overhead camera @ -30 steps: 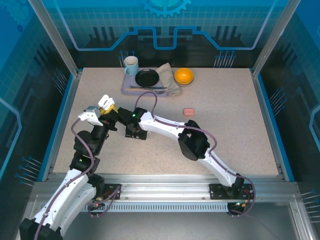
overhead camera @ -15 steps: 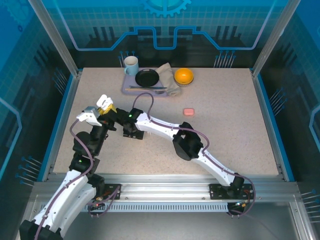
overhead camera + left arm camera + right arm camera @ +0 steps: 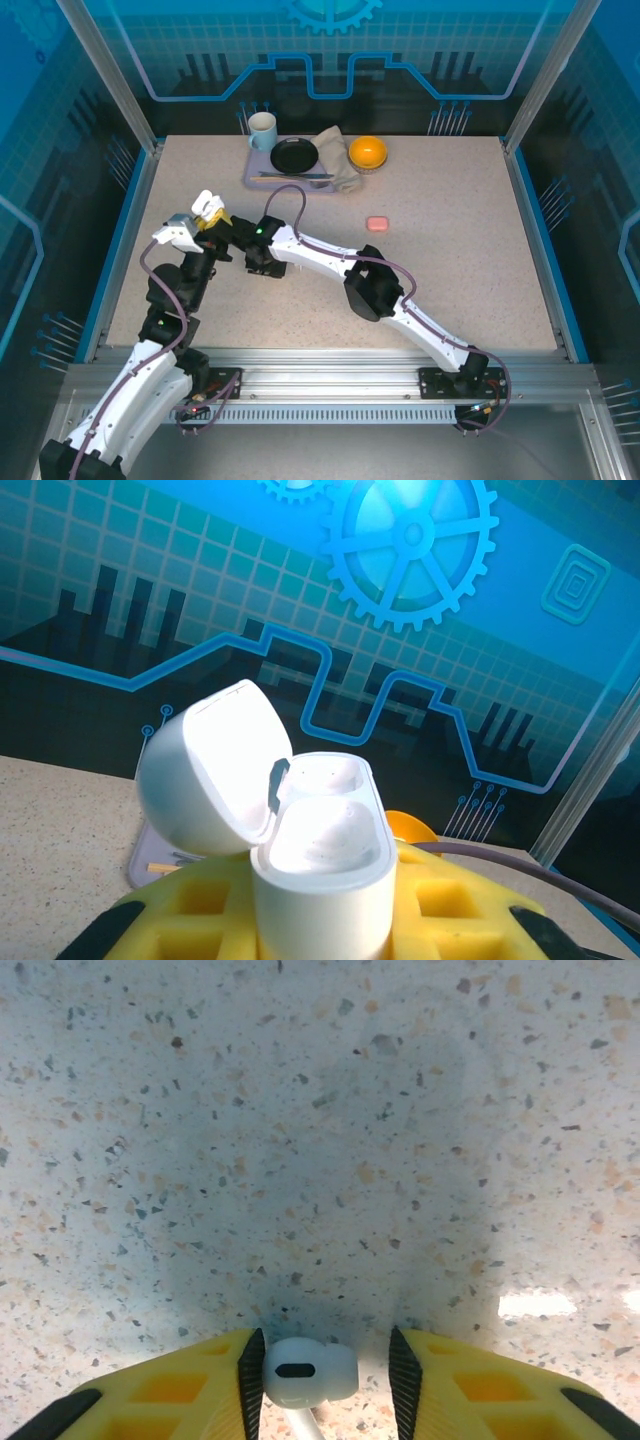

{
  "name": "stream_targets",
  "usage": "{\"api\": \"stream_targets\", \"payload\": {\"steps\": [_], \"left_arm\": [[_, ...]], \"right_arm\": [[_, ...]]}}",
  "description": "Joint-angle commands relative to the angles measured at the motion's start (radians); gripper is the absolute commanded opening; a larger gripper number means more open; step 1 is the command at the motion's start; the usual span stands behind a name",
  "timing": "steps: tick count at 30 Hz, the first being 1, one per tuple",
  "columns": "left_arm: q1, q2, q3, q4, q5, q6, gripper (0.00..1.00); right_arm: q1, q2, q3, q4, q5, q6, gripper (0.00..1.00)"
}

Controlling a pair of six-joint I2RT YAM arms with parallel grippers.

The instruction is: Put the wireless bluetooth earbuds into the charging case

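Arms crowded at table's left; right half free for you.
Top view: left gripper (image 3: 205, 215) tilted up, right gripper (image 3: 262, 268) pointing down beside it, table (image 3: 480, 260); left wrist: jaws clamped on white charging case (image 3: 320, 880), lid open; right wrist: jaws part-open around white earbud (image 3: 308, 1370) on tabletop, one pad touching, other clear.
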Motion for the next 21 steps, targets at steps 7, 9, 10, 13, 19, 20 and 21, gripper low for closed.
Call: {"api": "stream_targets", "payload": {"steps": [7, 9, 10, 13, 19, 20, 21], "left_arm": [[0.006, -0.013, -0.014, 0.052, -0.029, 0.004, 0.00], [0.006, -0.012, -0.013, 0.050, -0.029, 0.004, 0.00], [0.006, -0.013, -0.012, 0.050, -0.029, 0.004, 0.00], [0.006, -0.012, -0.013, 0.048, -0.029, 0.004, 0.00], [0.006, -0.009, -0.008, 0.037, -0.018, 0.001, 0.00], [0.006, -0.006, -0.007, 0.036, -0.016, 0.001, 0.00], [0.006, -0.006, -0.004, 0.034, -0.012, 0.001, 0.00]], "right_arm": [[0.016, 0.042, 0.023, -0.020, 0.022, 0.003, 0.33], [0.014, 0.040, 0.023, -0.022, 0.027, -0.002, 0.32], [0.015, 0.038, 0.021, -0.024, 0.028, -0.006, 0.31], [0.013, 0.026, 0.010, -0.025, 0.037, -0.012, 0.29], [0.014, -0.060, -0.103, 0.023, 0.065, -0.021, 0.26], [0.014, -0.081, -0.124, 0.032, 0.074, -0.023, 0.26], [0.014, -0.106, -0.150, 0.043, 0.083, -0.026, 0.25]]}}
